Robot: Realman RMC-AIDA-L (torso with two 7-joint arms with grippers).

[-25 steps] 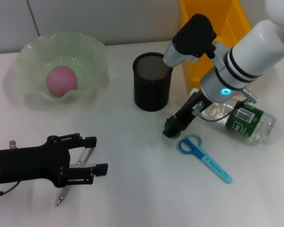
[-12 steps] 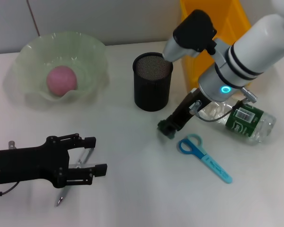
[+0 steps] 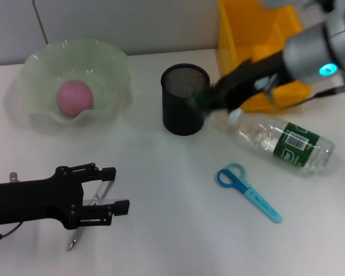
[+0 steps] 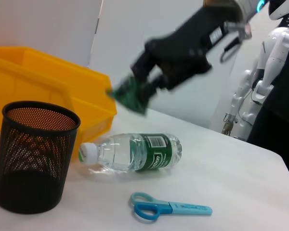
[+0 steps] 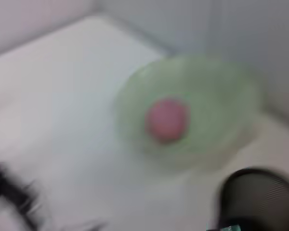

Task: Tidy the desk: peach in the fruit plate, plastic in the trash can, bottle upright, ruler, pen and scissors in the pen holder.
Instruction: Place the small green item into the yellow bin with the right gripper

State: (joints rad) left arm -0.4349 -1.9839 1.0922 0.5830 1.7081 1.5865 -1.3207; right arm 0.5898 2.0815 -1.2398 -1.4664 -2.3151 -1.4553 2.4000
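Peach (image 3: 75, 97) in the bowl (image 3: 112, 64) far left, pen holder (image 3: 184, 107) centre, bottle (image 3: 282, 141) lying right of it, scissors (image 3: 248, 192) in front of the bottle, bin (image 3: 244, 34) behind.

Black wire-mesh pen holder (image 3: 185, 99), clear glossy plastic bottle (image 3: 282, 141), translucent frosted fruit plate (image 3: 112, 63), smooth matt desk (image 3: 178, 230).

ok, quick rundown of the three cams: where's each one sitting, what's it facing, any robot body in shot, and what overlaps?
Head: above the desk, looking down; left gripper low left over the pen, right gripper beside the pen holder.
Left wrist: low near the desk, facing the pen holder, bottle, scissors; right gripper crosses above, own fingers unseen.
Right wrist: raised, facing the fruit plate holding the peach; own fingers unseen.
Shared: the pen holder shows in all three.
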